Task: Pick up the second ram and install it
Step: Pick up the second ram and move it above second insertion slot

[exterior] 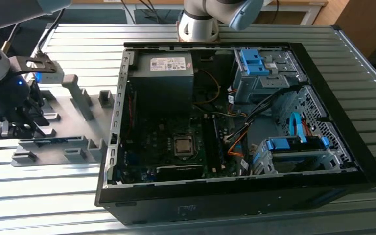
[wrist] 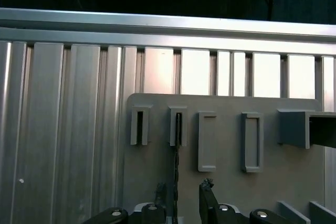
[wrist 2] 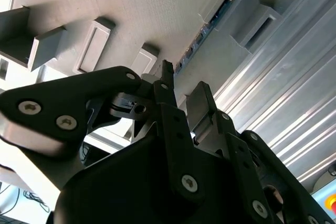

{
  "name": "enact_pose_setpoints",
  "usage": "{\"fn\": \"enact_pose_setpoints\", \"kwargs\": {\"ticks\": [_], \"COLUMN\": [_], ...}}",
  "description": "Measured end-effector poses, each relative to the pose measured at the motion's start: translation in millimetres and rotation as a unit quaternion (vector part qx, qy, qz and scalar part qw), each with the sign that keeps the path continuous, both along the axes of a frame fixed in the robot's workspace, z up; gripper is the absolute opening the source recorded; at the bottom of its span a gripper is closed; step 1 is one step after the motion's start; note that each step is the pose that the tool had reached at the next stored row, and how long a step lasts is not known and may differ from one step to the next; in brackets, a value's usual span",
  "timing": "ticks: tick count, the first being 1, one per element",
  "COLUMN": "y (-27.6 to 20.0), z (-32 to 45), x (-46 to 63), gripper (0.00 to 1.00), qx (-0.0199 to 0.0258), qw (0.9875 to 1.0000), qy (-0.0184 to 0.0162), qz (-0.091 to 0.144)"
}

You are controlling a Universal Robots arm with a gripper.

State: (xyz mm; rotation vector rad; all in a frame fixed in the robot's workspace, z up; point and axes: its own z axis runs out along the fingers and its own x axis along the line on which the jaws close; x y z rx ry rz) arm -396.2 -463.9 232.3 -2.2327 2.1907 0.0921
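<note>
The second ram [wrist: 178, 150] is a thin stick standing on edge in the slotted blocks of the grey fixture plate [exterior: 77, 134], at the exterior view's left. Its blue-green edge [wrist 2: 210, 22] also shows in the second wrist view. My gripper [exterior: 28, 128] hangs low over that plate, beside the open computer case [exterior: 344, 122]. In both wrist views the gripper [wrist: 184, 190] is open, with one black finger on each side of the stick's near end. The stick lies closer to one finger [wrist: 160, 192] than to the other [wrist: 207, 192]. In the second wrist view the gripper [wrist 2: 184, 85] shows the same gap.
The case lies on its side on a ribbed aluminium table [exterior: 57, 196], with the motherboard [exterior: 175, 142], power supply [exterior: 165, 73] and blue drive cages [exterior: 256, 61] exposed. More grey fixture blocks [exterior: 77, 93] stand up from the plate near the gripper. A second arm's base [exterior: 198, 24] sits behind the case.
</note>
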Motion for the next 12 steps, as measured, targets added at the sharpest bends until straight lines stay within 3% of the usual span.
{"fn": "enact_pose_setpoints", "kwargs": {"ticks": [12], "y": [-1.2], "z": [-12.3], "x": [-0.2], "gripper": [0.38], "qx": [0.0], "qw": [1.0], "qy": [-0.0027], "qz": [0.003]}}
